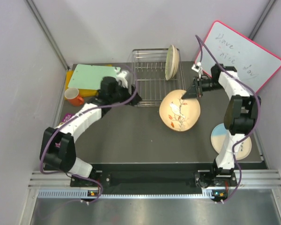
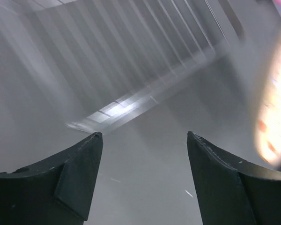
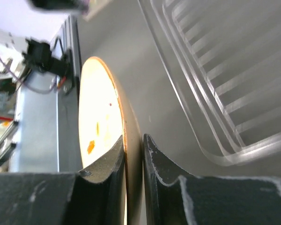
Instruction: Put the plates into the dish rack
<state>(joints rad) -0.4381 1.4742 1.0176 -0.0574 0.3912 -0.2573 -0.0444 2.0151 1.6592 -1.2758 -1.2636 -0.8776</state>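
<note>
"Cream plate [image 1: 180, 111] with the twig pattern, where was it?"

"Tipped up in front of the dish rack [image 1: 147, 79], just off its near right corner. The right fingers [image 1: 191, 92] were pinching its far rim, one finger on each face."

"Was its near edge on the tabletop [image 1: 131, 140]?"

"I couldn't tell."

"And the left fingers [image 1: 132, 97]?"

"Spread wide and holding nothing, well above the tabletop by the rack's near left corner. The wrist view was blurred, with the wire bars ahead."

"Anything in the rack?"

"Two plates stood on edge at its far right side. A fourth plate [image 1: 223, 135], cream and light blue, lay flat at the right, partly hidden by the right arm."

"What was on the left?"

"An orange mug [image 1: 74, 96] beside a green board [image 1: 91, 77]."
</note>
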